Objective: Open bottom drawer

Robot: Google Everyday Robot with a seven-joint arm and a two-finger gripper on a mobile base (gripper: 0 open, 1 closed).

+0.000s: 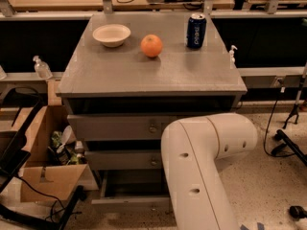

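Bottom drawer, the grey wooden front lowest in the grey table, sits pulled forward of the two grey drawer fronts above it, with a dark gap showing behind its top edge; its right end is covered by your bulky white arm link. Your end effector does not show: it is hidden somewhere past that arm link, so you cannot tell whether it is apart, together or clamped on anything. On the table top stand a white bowl, an orange and a blue can, and an open cardboard box sits on the floor to the table's left.
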